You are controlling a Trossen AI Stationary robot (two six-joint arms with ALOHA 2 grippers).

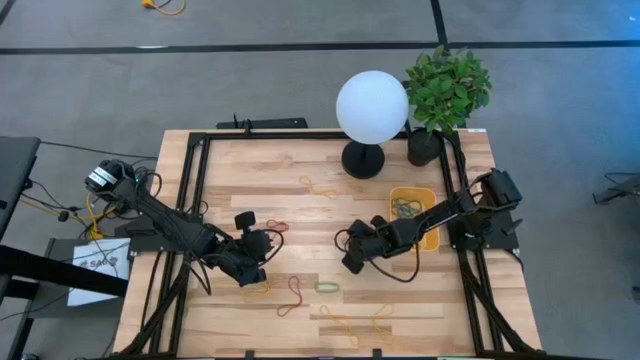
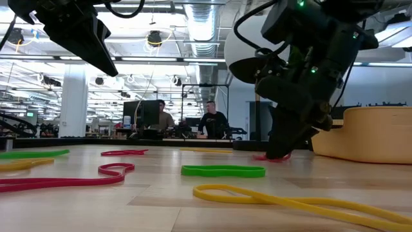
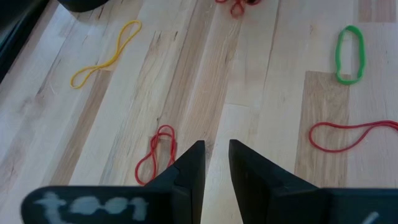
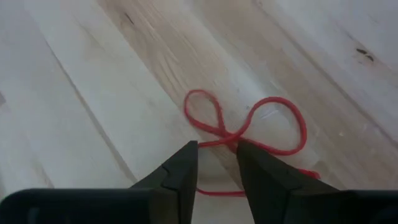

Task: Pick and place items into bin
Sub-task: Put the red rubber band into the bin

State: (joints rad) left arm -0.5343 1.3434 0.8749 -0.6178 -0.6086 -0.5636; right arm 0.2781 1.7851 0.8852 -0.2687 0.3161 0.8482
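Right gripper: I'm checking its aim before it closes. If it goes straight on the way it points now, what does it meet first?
The right gripper, open, points down at the twisted red band on the table. It would likely meet that band's crossing first, then the wood.

Non-task items:
- 1 white globe lamp [image 1: 372,107] on black base, well beyond the jaws
- 1 potted green plant [image 1: 446,90], beside lamp
- 2 people [image 2: 213,122], background
- Wooden table [image 1: 270,165], beneath the jaws
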